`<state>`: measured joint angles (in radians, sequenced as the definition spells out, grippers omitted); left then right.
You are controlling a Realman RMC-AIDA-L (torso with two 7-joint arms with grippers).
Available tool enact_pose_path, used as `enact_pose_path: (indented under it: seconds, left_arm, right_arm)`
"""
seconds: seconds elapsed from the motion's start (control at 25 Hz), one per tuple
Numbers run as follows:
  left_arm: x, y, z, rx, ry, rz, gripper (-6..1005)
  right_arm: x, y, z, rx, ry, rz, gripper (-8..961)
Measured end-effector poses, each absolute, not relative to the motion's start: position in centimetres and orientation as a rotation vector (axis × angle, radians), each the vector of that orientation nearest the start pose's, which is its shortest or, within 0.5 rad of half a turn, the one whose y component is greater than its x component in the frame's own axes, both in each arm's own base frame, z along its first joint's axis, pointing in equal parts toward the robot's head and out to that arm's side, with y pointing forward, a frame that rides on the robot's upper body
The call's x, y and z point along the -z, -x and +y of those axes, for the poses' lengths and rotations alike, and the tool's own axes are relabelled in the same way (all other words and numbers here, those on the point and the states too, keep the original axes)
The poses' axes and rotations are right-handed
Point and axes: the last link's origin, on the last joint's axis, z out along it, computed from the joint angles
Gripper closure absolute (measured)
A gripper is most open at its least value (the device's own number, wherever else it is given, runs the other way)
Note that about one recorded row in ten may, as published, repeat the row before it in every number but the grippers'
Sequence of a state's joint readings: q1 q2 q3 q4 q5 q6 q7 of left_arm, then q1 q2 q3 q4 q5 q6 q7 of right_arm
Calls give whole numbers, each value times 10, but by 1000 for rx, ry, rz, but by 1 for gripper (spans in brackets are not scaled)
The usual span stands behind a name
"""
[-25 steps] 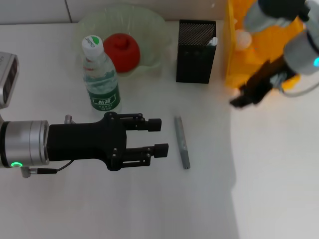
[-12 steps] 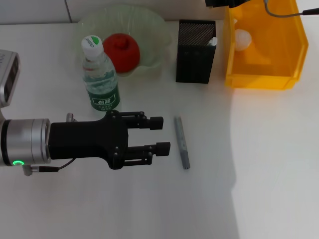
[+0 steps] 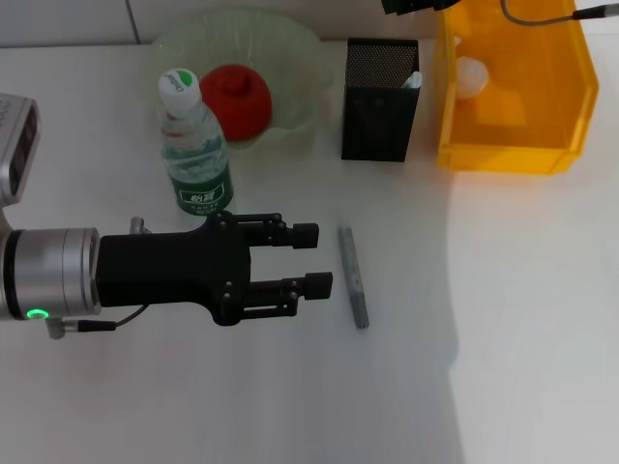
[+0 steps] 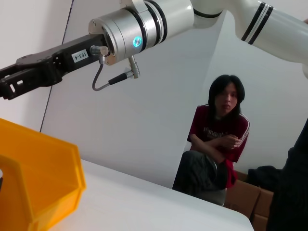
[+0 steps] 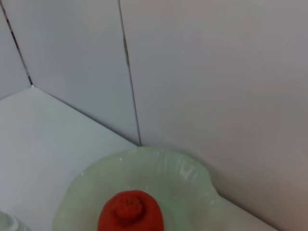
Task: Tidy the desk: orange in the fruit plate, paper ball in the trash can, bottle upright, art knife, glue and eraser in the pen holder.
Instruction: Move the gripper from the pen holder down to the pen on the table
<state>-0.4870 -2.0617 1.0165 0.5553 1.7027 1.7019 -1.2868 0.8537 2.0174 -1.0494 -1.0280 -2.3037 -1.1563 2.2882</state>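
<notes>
My left gripper point(image 3: 313, 260) is open and empty, well above the table just left of the grey art knife point(image 3: 354, 277), which lies flat. The bottle point(image 3: 196, 155) stands upright behind it. The orange point(image 3: 235, 101) sits in the fruit plate point(image 3: 300, 58); both also show in the right wrist view, the orange point(image 5: 130, 212) in the plate point(image 5: 192, 178). The paper ball point(image 3: 469, 75) lies in the trash can point(image 3: 513, 145). The pen holder point(image 3: 380, 106) has a white tip point(image 3: 414, 81) poking out. The green glue and the eraser are not visible. My right gripper point(image 3: 416, 5) is at the top edge, beyond the pen holder.
The grey device point(image 3: 14, 145) at the left edge is my left arm's wrist camera. The left wrist view shows my right arm point(image 4: 144, 24) above the trash can point(image 4: 43, 178) and a seated person point(image 4: 216, 139) beyond the table.
My right arm has lifted from over the trash can and drawn back to the top edge. My left gripper has edged slightly toward the art knife.
</notes>
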Motion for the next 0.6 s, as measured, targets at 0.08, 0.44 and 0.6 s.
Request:
enact_pose_path:
  seconds: [0.08, 0.44, 0.6]
  left_arm:
    - [28, 233, 290, 994, 2939, -499, 378]
    - [28, 233, 290, 993, 2940, -503, 378]
    - [25, 236, 291, 974, 2947, -505, 378]
  right_arm:
    - [-45, -124, 458, -225, 2473, 729, 361]
    - [-70, -109, 428, -166, 2595, 733, 320]
    - [-79, -101, 409, -19, 2626, 768, 326]
